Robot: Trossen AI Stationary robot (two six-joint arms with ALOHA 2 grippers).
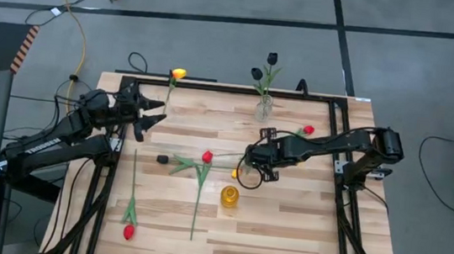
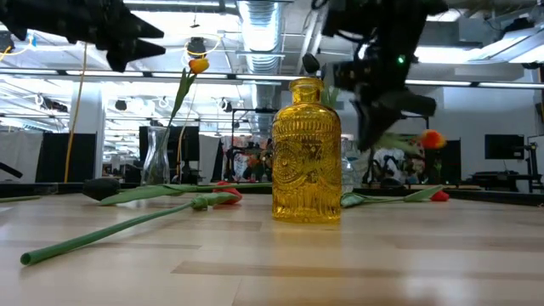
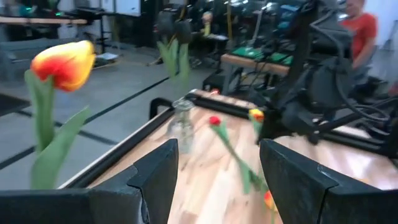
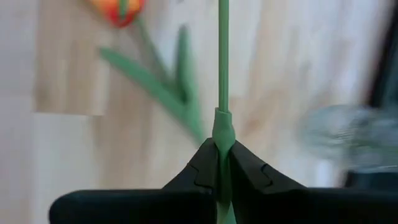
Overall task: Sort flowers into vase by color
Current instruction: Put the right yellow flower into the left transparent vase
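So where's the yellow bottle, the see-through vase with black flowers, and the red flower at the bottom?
yellow bottle [image 2: 306, 153], low view, middle of its patterned body.
clear vase [image 1: 264, 108], high view, its glass body.
red flower [image 1: 129, 233], high view, its red head.

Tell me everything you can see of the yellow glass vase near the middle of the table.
The yellow vase is a squat bottle of clear amber glass with an embossed pattern on its body, a narrower short neck and an open mouth. It stands upright on the wooden table, just in front of the right gripper. No stem is in it as far as the views show. A green leaf lies beside its base; whether it touches is unclear.
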